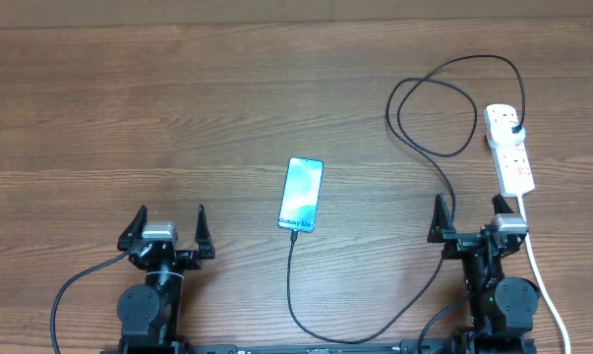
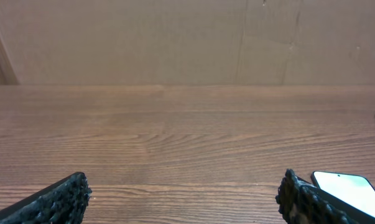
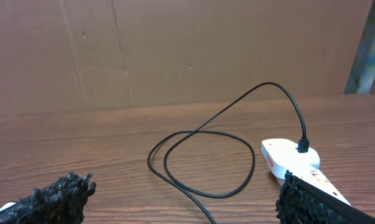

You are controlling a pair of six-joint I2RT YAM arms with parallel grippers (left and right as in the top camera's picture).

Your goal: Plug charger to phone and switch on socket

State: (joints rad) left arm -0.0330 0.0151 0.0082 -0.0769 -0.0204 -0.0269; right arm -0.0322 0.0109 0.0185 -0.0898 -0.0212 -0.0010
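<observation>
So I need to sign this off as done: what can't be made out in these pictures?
- The socket switch state: too small overhead; in the right wrist view a finger covers the strip's near end.
- The charger tip's seating in the phone: too small overhead; the left wrist view cuts that edge off.
- Cable's run beside the right gripper: partly hidden by the arm overhead.

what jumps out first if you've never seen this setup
The lit blue phone at the middle of the table catches the eye first. Then comes the black charger, looping from the phone's near end round to the white socket on the right, just beyond the right claw.
</observation>
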